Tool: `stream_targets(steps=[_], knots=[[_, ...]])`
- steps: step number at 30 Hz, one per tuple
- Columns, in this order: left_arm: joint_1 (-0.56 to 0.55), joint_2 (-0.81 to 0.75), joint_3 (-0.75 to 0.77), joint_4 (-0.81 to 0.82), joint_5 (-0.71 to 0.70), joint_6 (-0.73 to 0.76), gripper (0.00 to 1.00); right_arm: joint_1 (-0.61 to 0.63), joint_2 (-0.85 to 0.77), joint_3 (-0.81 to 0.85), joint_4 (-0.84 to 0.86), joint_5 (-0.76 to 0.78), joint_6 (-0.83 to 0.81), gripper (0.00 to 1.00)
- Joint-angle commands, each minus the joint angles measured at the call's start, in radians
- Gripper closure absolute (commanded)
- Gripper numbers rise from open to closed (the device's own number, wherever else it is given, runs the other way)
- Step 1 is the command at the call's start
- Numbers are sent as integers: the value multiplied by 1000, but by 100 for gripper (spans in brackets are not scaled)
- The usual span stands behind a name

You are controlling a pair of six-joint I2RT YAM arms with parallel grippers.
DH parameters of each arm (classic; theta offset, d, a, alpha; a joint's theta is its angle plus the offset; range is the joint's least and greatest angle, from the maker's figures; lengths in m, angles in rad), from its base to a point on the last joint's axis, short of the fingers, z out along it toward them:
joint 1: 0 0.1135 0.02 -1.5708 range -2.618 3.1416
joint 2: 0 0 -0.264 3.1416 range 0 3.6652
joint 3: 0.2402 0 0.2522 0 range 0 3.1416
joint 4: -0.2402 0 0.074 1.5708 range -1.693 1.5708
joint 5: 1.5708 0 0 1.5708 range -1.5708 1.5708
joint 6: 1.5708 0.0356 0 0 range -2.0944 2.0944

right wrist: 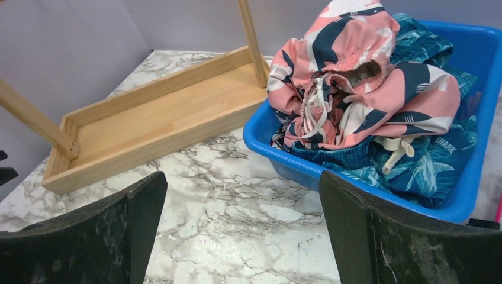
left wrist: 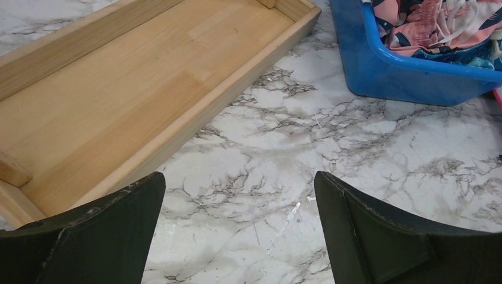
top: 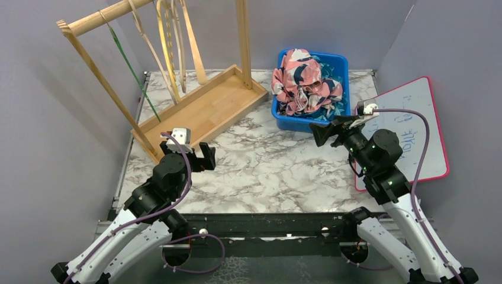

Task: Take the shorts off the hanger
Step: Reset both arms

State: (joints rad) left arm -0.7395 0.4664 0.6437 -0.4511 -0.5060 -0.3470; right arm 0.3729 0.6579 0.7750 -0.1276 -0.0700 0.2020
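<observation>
Soft, light pink-and-navy blotched shorts (top: 303, 80) lay heaped in a blue plastic bin (top: 294, 123), upper centre-right; the gathered waistband looked easiest to pinch. The left gripper (top: 204, 158) and right gripper (top: 322, 133) gaped wide, empty.

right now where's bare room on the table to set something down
The marble table is bare between the wooden tray and the blue bin, and down to the near edge. The tray's floor is bare too. Crowded: the bin, heaped with shorts; a whiteboard sits at the right edge.
</observation>
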Motion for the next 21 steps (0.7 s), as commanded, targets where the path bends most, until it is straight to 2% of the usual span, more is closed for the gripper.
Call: stream_targets(steps=[1, 5, 21], knots=[[0, 12, 10, 29, 20, 7, 1, -3, 6, -5, 16, -47, -61, 0], [0, 23, 6, 34, 35, 12, 1, -3, 15, 3, 17, 7, -51, 0], [0, 76, 8, 37, 70, 26, 1, -3, 2, -7, -13, 55, -75, 0]])
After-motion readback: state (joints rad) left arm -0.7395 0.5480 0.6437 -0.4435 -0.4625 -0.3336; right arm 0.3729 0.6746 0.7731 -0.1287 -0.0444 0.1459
